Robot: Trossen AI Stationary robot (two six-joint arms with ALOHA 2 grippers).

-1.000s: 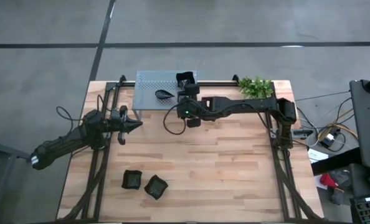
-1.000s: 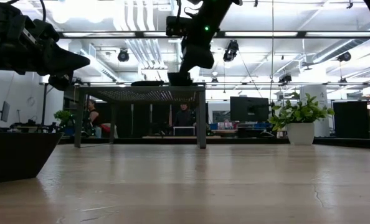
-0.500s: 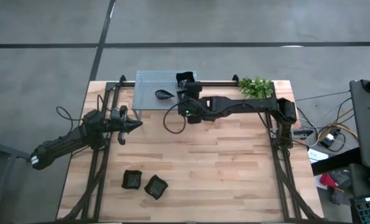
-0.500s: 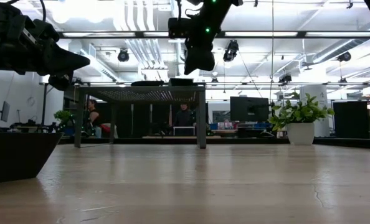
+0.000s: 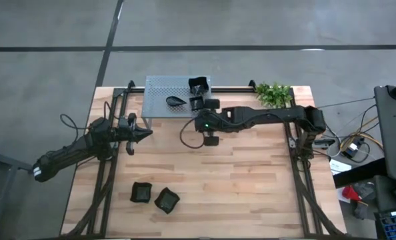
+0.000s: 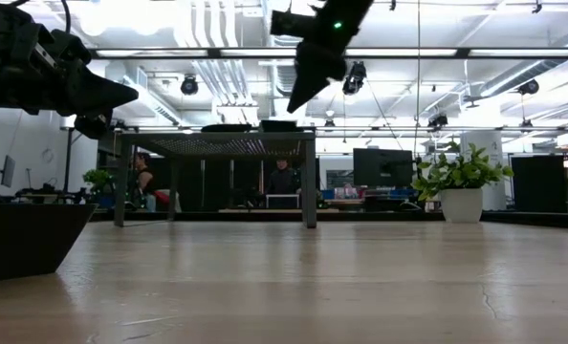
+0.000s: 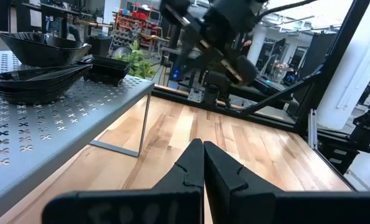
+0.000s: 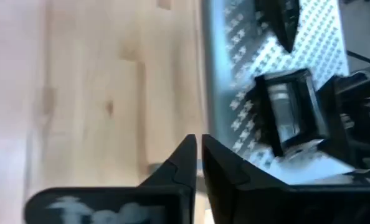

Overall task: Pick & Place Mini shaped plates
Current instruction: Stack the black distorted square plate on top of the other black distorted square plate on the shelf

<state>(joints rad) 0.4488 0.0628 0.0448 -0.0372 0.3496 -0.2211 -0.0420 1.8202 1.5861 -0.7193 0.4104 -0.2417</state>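
Observation:
Small black plates lie on the grey perforated shelf (image 5: 165, 87): a teardrop stack (image 5: 175, 101) (image 7: 35, 78), a flat square (image 5: 197, 103) (image 8: 289, 118) and a wavy-rimmed dish (image 5: 198, 85) (image 7: 42, 46). Two more wavy-rimmed squares (image 5: 142, 192) (image 5: 166, 200) sit on the wood near the table's near edge. My right gripper (image 5: 201, 115) (image 8: 197, 146) (image 6: 292, 105) is shut and empty, hanging tilted above the shelf's near right edge. My left gripper (image 5: 148, 133) (image 7: 203, 149) is shut and empty, hovering just off the shelf's near left leg.
A potted green plant (image 5: 273, 93) (image 6: 459, 182) stands at the table's far right. The shelf rests on thin legs (image 6: 310, 182). Bare wood (image 5: 238, 180) spreads over the middle and right of the table. A dark plate (image 6: 26, 239) sits close to the low camera.
My right gripper has moved off the shelf top, leaving the flat square plate lying there, and drawn back toward the table's near edge and slightly right, tipping so its fingers slant down. The left arm kept still.

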